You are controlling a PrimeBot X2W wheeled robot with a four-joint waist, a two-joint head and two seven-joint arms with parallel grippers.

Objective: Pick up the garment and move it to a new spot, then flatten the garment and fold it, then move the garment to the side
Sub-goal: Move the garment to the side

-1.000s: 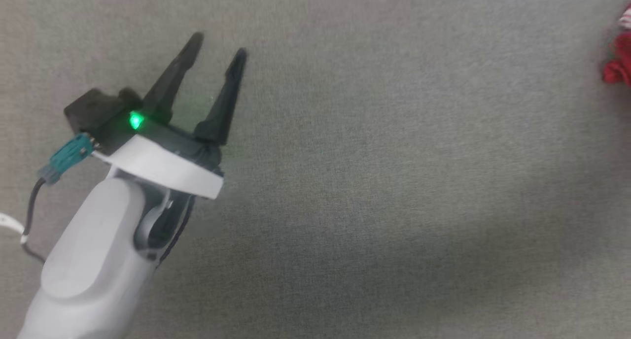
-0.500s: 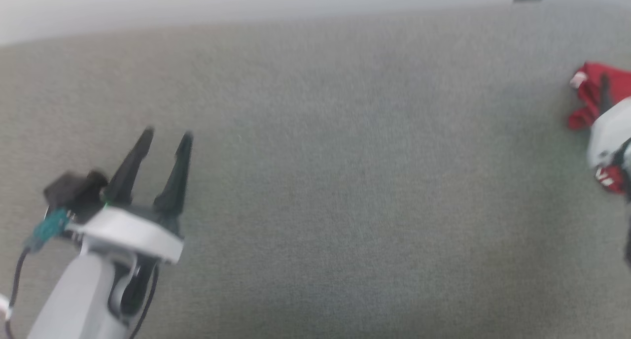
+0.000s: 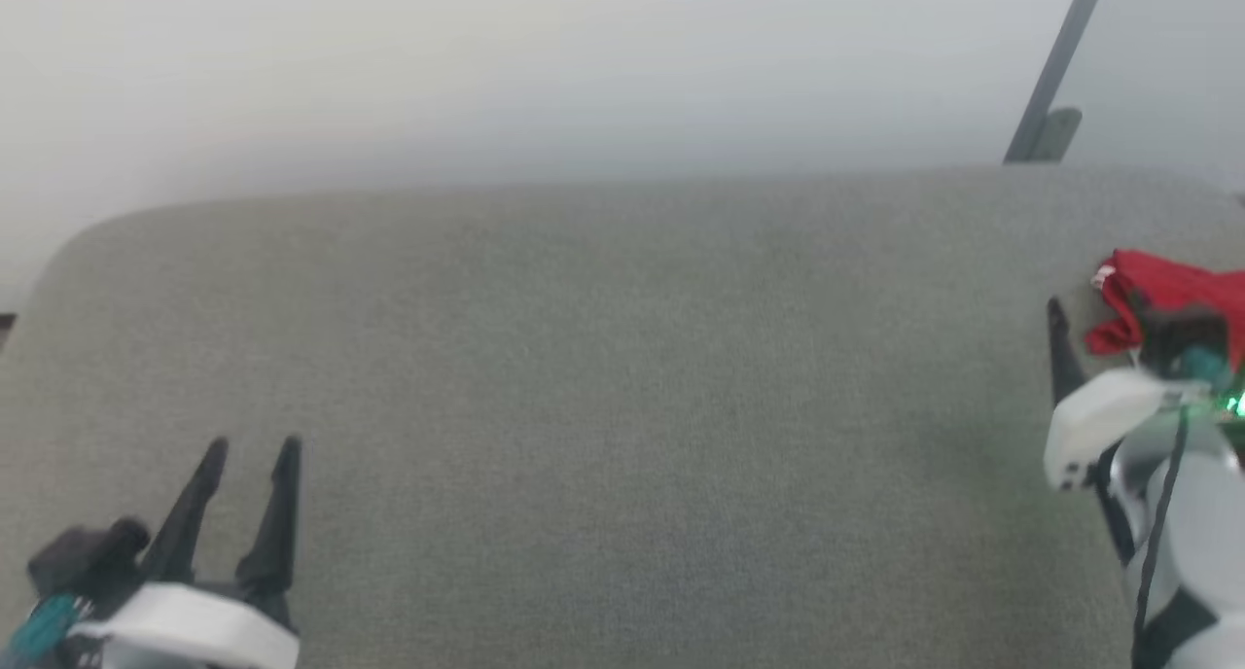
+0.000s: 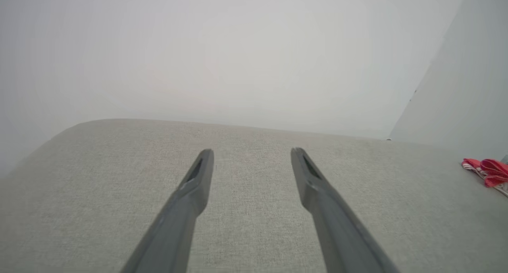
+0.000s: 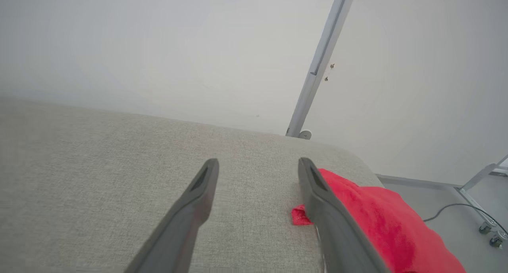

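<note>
Since a second ago the head camera has tipped up, so the table's [image 3: 603,377] far edge and the wall [image 3: 486,66] have come into sight, and the right tool [image 5: 258,162] has come in at the table's right side.

At the table's near left, the left tool [image 3: 253,447] hangs with its fingers spread and nothing between them. It is still moving, and looks to be drawing back with the work done.

The right tool is spread and empty too. It is aimed at the table's far right corner, but seems to be drawing back from the garment, which stays at the side.

At that corner lies the garment [image 5: 377,213], a folded red bundle. One right finger crosses its near edge; whether they touch I cannot tell.

The bundle's long run seems to follow the table's right edge toward the corner. Folded like this, it shows no clear top or bottom end.
</note>
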